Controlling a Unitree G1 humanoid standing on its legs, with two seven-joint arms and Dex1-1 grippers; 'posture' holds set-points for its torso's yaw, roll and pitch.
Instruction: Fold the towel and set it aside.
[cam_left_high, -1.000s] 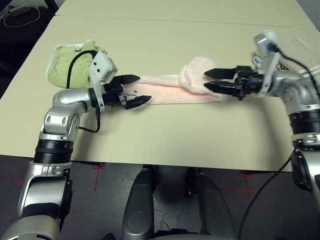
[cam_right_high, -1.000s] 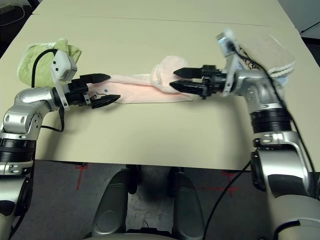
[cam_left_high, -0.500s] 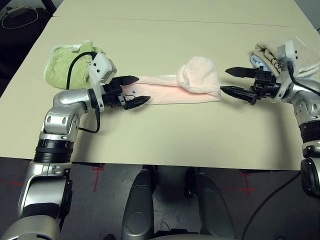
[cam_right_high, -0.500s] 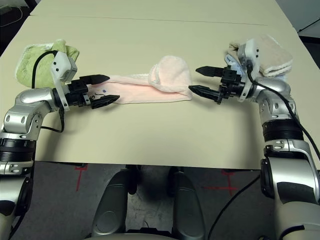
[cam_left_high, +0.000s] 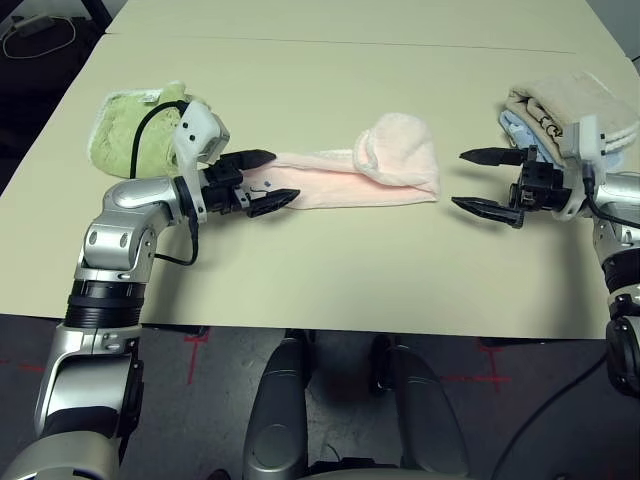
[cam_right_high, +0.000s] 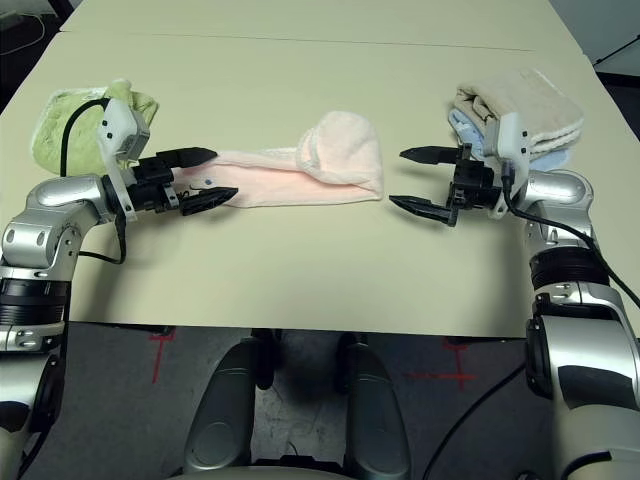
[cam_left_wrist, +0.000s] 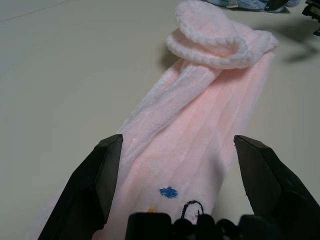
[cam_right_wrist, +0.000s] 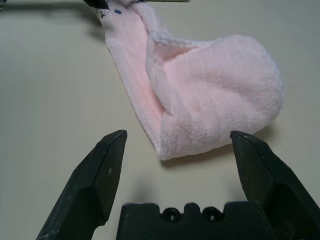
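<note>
On the beige table (cam_left_high: 330, 280), both hands spread: left hand (cam_left_high: 262, 181) straddling the towel (cam_left_high: 360, 178), right hand (cam_left_high: 486, 180) apart.

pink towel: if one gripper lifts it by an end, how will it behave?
Probably floppy: the pink towel lies limp in a long strip, one end already curled over on itself. Likely light, being thin terry. The plush pile should grip well rather than slip, but the loose fold would probably fall open when lifted.

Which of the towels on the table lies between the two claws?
The pale pink towel, stretched long across the middle of the table. The light green towel sits bunched behind the left arm, and the folded beige and blue towels lie behind the right claw.
</note>
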